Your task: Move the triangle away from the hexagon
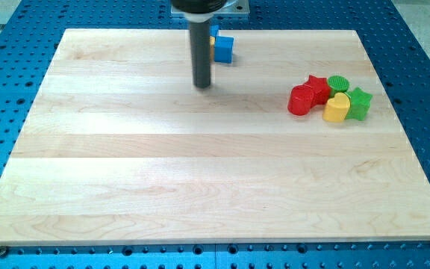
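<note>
My tip (202, 86) rests on the wooden board (200, 172) near the view's top centre. Just above and right of it lies a blue cube. A sliver of a yellow block (213, 42) shows on its left side, mostly hidden behind the rod. The tip is a short way below both and touches neither.
A tight cluster sits at the view's right: a red rounded block (300, 101), a red star (319, 87), a green round block (339, 81), a yellow block (337, 109) and a green star (360, 102). A blue perforated table (6, 90) surrounds the board.
</note>
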